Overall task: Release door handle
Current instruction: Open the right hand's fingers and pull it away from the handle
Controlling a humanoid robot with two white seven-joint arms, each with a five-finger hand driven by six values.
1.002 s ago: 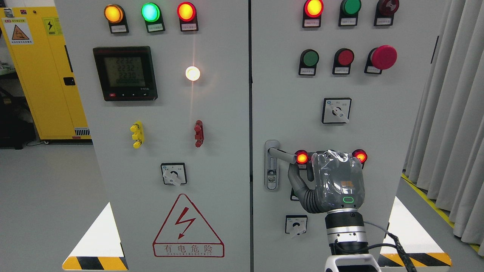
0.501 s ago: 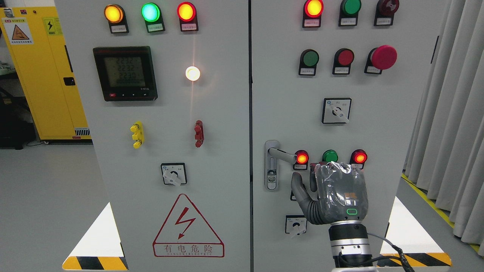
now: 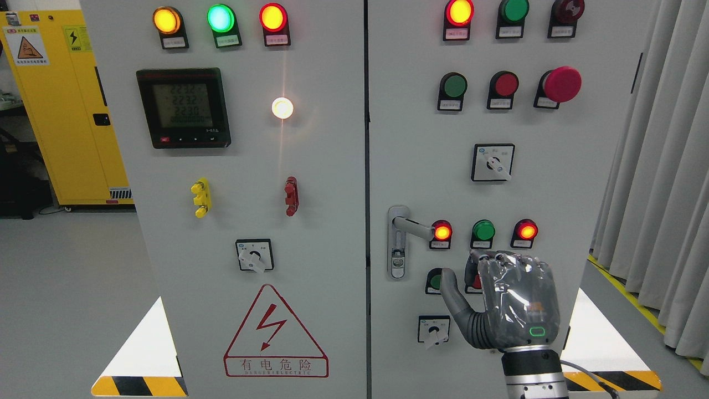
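the right hand (image 3: 507, 302) hangs below and right of the door handle (image 3: 412, 225), apart from it, thumb (image 3: 450, 285) raised, holding nothing. a green push button lies between thumb and handle. obstacles around the hand: a lit red lamp (image 3: 442, 231) just at the lever's free end, a green lamp (image 3: 483, 230) and a second red lamp (image 3: 525, 230) directly above the knuckles, a rotary switch (image 3: 433, 331) beside the palm's left. open floor (image 3: 66, 288) lies left of the cabinet; curtains (image 3: 659, 183) bound the right.
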